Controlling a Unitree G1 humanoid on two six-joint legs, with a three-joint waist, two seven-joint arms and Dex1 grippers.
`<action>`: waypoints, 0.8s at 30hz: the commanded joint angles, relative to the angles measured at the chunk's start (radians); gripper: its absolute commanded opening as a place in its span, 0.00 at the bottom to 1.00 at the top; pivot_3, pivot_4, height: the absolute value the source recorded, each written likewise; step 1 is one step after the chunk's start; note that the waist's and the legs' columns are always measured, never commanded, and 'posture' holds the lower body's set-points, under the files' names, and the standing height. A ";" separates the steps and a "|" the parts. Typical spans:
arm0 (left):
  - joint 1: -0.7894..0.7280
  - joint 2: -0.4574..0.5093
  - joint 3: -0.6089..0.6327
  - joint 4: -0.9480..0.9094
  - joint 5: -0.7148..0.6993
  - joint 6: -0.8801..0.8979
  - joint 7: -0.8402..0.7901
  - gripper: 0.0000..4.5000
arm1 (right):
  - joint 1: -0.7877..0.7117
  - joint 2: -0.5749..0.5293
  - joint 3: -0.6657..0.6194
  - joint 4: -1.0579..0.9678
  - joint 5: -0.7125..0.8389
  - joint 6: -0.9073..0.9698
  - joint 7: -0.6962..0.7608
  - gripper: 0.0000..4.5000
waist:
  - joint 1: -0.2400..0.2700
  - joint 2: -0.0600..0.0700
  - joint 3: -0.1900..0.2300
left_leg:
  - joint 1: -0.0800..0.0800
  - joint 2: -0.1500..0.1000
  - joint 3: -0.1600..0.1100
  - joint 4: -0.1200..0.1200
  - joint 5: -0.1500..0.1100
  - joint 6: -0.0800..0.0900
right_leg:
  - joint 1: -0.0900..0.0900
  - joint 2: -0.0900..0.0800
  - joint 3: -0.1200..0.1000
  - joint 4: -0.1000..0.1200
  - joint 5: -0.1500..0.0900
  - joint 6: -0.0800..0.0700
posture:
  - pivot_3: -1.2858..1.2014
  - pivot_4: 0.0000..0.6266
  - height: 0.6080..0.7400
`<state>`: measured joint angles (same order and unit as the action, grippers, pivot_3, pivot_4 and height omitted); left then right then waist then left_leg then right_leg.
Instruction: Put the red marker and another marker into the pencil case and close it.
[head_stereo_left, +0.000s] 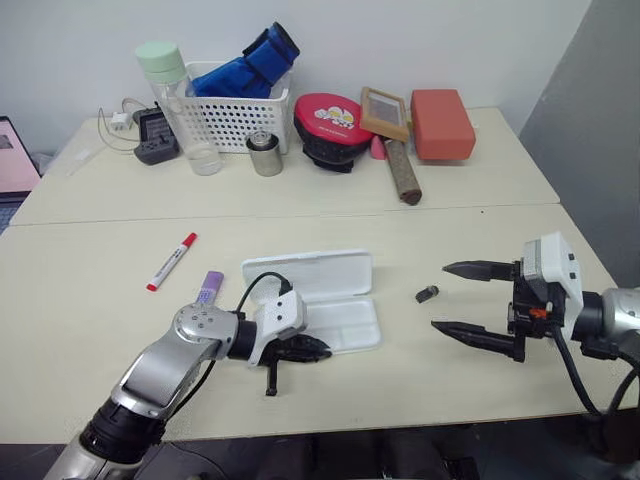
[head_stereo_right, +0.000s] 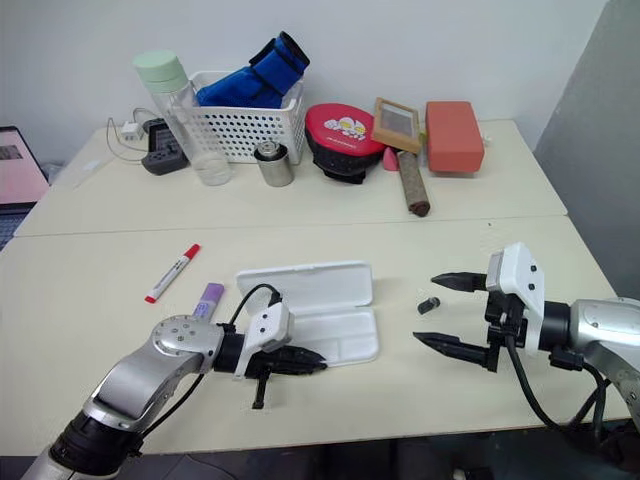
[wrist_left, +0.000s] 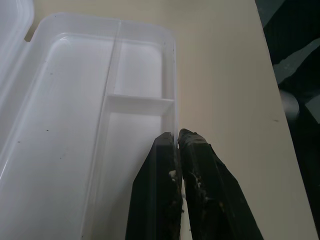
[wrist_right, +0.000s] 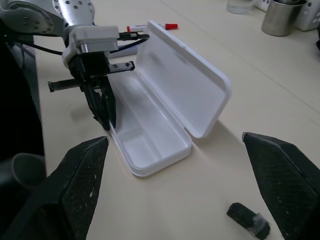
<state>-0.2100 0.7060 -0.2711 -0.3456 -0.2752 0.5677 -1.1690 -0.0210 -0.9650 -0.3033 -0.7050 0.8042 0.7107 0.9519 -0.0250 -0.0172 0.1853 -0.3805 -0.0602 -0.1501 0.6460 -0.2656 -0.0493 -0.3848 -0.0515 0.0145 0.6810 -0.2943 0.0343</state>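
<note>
**Case open and empty, both markers not yet inside**

I start with the table (head_stereo_left: 90, 300), which carries everything. The pencil case (head_stereo_left: 350, 325) lies near the front edge with its lid standing open at a slant, I think so that the divided tray is free to receive the pens. The tray has one long compartment and smaller ones beside it, and in the left wrist view all of them are empty.

My left gripper (head_stereo_left: 305, 349) has its two fingers pressed together on the near rim of the tray, pinching the thin wall; it seems to steady the case. My right gripper (head_stereo_left: 478, 303) hangs to the right of the case with fingers spread wide and holds nothing.

The red marker (head_stereo_left: 172, 261) lies on the table, left of the case and well apart from it. The lilac highlighter (head_stereo_left: 209, 288) lies just left of the lid. A small dark piece (head_stereo_left: 427, 294) rests between the case and the right gripper.
</note>
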 joint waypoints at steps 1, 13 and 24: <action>-0.002 0.006 -0.020 -0.046 -0.031 0.012 -0.011 0.02 | 0.004 -0.020 -0.046 -0.031 0.031 -0.002 0.009 1.00 | -0.001 0.000 0.000 | 0.000 0.000 0.000 0.000 0.000 0.000 | 0.000 0.000 0.000 0.000 0.000 0.000 | 0.52 0.24 1.00; -0.004 0.014 -0.050 -0.047 -0.024 0.014 0.011 0.02 | -0.001 -0.017 -0.025 -0.011 0.015 -0.015 0.007 1.00 | -0.001 0.000 0.000 | 0.001 0.000 0.002 0.000 0.000 0.000 | 0.000 0.000 0.000 0.000 0.000 0.000 | 0.52 0.24 1.00; -0.007 0.018 -0.042 -0.068 -0.074 0.058 -0.006 0.28 | 0.003 -0.017 -0.017 -0.006 0.004 -0.028 0.015 1.00 | -0.001 0.000 0.000 | 0.001 0.000 0.002 0.000 0.000 0.000 | 0.000 0.000 0.000 0.000 0.000 0.000 | 0.52 0.24 1.00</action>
<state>-0.2088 0.7182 -0.3160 -0.3714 -0.3165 0.6204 -1.1682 -0.0137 -0.9741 -0.3116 -0.7014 0.8077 0.7032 0.9592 -0.0259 -0.0173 0.1851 -0.3800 -0.0601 -0.1485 0.6459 -0.2656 -0.0491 -0.3848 -0.0513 0.0141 0.6809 -0.2943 0.0343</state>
